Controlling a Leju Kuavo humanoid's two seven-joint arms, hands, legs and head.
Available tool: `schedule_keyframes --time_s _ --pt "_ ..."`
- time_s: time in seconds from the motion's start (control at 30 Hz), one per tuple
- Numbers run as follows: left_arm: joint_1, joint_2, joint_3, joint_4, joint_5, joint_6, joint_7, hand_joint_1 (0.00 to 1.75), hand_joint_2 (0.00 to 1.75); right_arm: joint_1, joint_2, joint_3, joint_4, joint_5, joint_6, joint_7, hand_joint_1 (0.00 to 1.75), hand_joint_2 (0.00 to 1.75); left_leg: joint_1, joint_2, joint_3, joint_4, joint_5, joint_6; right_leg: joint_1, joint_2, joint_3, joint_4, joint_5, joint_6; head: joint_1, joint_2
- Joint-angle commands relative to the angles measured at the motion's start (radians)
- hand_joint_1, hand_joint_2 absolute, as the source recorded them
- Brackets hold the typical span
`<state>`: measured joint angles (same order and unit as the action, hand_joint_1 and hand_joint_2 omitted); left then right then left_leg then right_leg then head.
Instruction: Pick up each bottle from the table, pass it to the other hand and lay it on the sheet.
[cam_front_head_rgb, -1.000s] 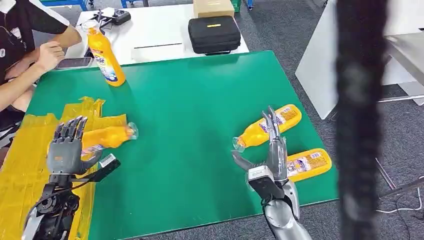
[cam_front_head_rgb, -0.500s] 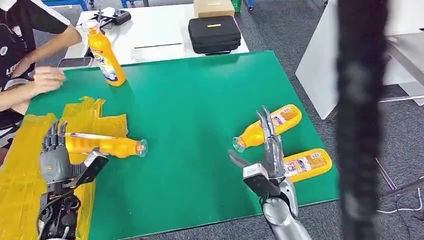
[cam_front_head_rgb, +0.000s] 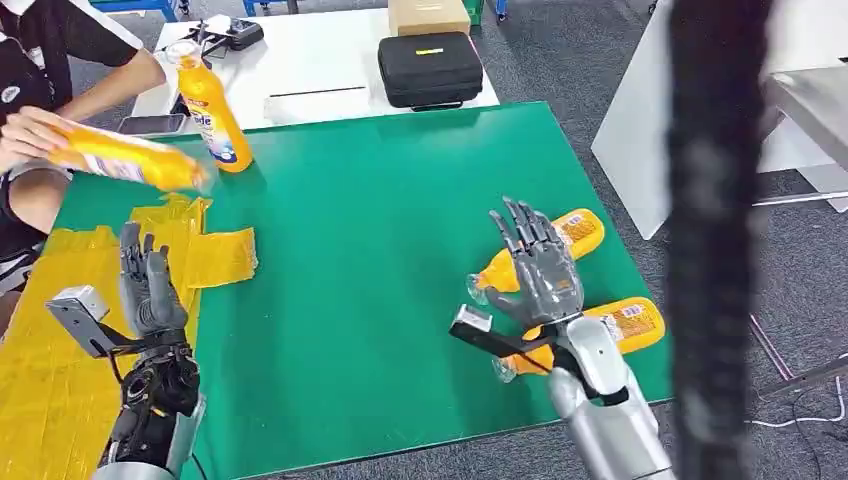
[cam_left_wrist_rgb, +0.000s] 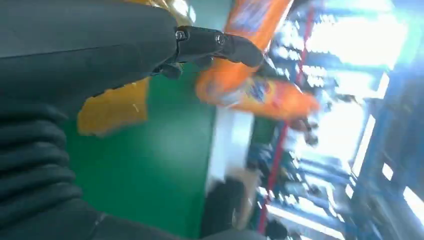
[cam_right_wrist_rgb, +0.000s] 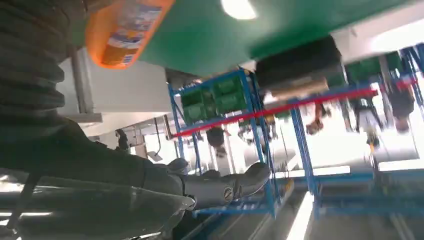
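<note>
Two bottles (cam_front_head_rgb: 560, 242) lie under my right hand (cam_front_head_rgb: 535, 265), fingers spread, holding nothing; my left hand (cam_front_head_rgb: 148, 290) over the sheet (cam_front_head_rgb: 215, 255) is empty too, fingers apart.

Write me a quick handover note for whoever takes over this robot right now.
Left hand: open, raised over the yellow sheet.
Right hand: open, above the two lying bottles on the green table.
Upright bottle stands at the table's far left.
A person's hand holds another bottle in the air.
Done: no bottle lies on the sheet now.
Left: pick, pass and lay the table's bottles.
</note>
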<state>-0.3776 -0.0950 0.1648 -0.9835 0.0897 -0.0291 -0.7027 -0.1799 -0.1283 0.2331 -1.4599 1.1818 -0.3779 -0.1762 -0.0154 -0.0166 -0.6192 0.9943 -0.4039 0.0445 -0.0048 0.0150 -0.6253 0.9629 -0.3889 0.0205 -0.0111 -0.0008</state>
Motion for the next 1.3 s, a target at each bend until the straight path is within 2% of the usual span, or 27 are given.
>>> schedule_keyframes --time_s 0.03,0.13,0.17,0.23,0.3,0.43,0.6,0.83,1.03,1.3 --pt "0.017 -0.038 -0.026 -0.091 0.026 -0.075 0.005 0.00 1.75 -0.261 -0.175 0.000 0.252 -0.027 0.246 -0.024 0.00 1.75 0.000 0.003 0.002 0.001 -0.001 -0.002 0.000 0.001 0.002 0.000 0.000 0.001 -0.001 0.000" --pt "0.035 -0.043 -0.038 -0.109 0.023 -0.080 0.005 0.00 1.75 -0.333 -0.221 0.015 0.356 -0.031 0.327 -0.049 0.00 1.75 0.000 0.003 0.006 0.002 -0.003 -0.003 -0.001 0.000 0.006 0.001 -0.002 0.001 -0.001 0.000" --pt "0.035 -0.043 -0.038 -0.109 0.023 -0.080 0.005 0.00 1.75 -0.333 -0.221 0.015 0.356 -0.031 0.327 -0.049 0.00 1.75 -0.001 0.002 0.003 0.001 -0.001 -0.002 -0.002 0.000 0.003 0.000 0.000 0.001 -0.001 0.000" --pt "0.028 -0.047 -0.045 -0.100 0.032 -0.085 0.005 0.00 1.75 -0.416 -0.236 0.033 0.479 -0.030 0.377 -0.062 0.00 1.75 -0.001 0.002 0.003 0.002 -0.001 -0.001 -0.001 0.000 0.004 0.000 -0.001 0.001 -0.001 0.000" --pt "0.024 -0.050 -0.050 -0.095 0.039 -0.087 0.005 0.00 1.75 -0.456 -0.243 0.050 0.537 -0.028 0.396 -0.075 0.00 1.75 -0.001 0.003 0.004 0.002 -0.002 -0.001 -0.002 0.001 0.004 0.001 -0.001 0.001 -0.001 0.000" --pt "0.027 -0.056 -0.056 -0.103 0.056 -0.093 0.005 0.00 1.75 -0.527 -0.248 0.092 0.644 -0.025 0.442 -0.095 0.00 1.75 -0.001 0.002 0.005 0.002 -0.002 -0.002 -0.001 0.000 0.006 0.001 -0.001 0.001 0.000 0.000" --pt "0.026 -0.056 -0.056 -0.102 0.066 -0.100 0.005 0.00 1.75 -0.542 -0.249 0.100 0.665 -0.027 0.448 -0.097 0.00 1.75 -0.001 0.001 0.003 0.001 0.000 0.000 -0.002 -0.001 0.004 0.000 -0.001 0.001 0.000 0.000" --pt "0.029 -0.067 -0.063 -0.116 0.096 -0.069 0.005 0.00 1.75 -0.714 -0.213 0.188 0.917 -0.037 0.496 -0.102 0.00 1.75 -0.001 0.003 0.003 0.002 -0.001 0.000 -0.002 0.001 0.003 0.001 0.000 0.002 -0.001 0.000" --pt "0.015 -0.080 -0.063 -0.106 0.117 -0.076 0.005 0.00 1.75 -0.769 -0.195 0.211 1.045 -0.044 0.519 -0.102 0.00 1.75 0.000 0.001 0.004 0.002 -0.001 -0.001 -0.001 -0.001 0.005 0.001 -0.001 0.001 -0.001 0.000" --pt "0.010 -0.082 -0.061 -0.102 0.122 -0.077 0.005 0.00 1.75 -0.776 -0.191 0.213 1.063 -0.048 0.528 -0.100 0.00 1.75 -0.001 0.000 0.001 0.001 0.001 0.001 -0.002 -0.001 0.002 0.000 0.001 0.002 -0.001 0.000"
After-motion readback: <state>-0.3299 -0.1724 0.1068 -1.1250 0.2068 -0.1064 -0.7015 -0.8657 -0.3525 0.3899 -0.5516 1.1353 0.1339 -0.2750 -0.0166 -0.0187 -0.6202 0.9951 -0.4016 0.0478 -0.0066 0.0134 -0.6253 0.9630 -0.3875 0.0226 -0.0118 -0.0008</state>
